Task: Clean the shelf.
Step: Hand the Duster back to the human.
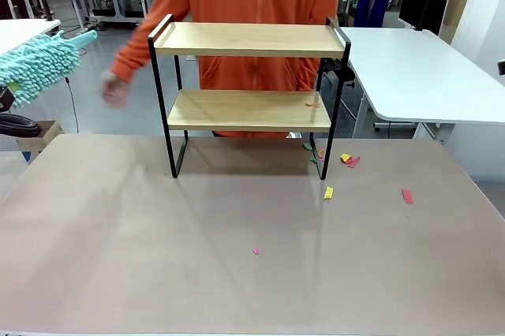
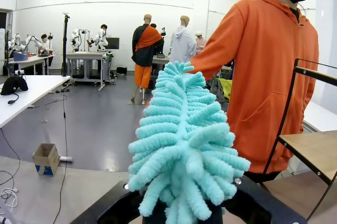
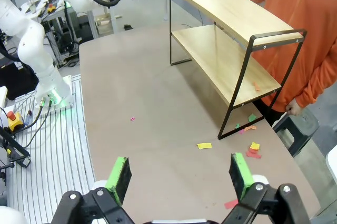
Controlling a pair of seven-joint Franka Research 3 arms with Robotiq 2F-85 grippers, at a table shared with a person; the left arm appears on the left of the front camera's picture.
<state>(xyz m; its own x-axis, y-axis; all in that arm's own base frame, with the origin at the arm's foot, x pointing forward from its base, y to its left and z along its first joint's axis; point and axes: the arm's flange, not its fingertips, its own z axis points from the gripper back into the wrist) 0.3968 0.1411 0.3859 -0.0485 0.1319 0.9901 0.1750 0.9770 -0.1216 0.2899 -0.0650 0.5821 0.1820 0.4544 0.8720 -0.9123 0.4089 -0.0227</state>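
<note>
With the left gripper [image 2: 181, 216] clamped on a fluffy turquoise microfibre duster [image 1: 35, 66] left of the two-tier wood-and-black-frame shelf [image 1: 249, 91] mid-table, right gripper [image 3: 180, 174] wide open and empty, next: open the left gripper.

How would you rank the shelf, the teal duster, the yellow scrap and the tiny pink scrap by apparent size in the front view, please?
1. shelf
2. teal duster
3. yellow scrap
4. pink scrap
</note>
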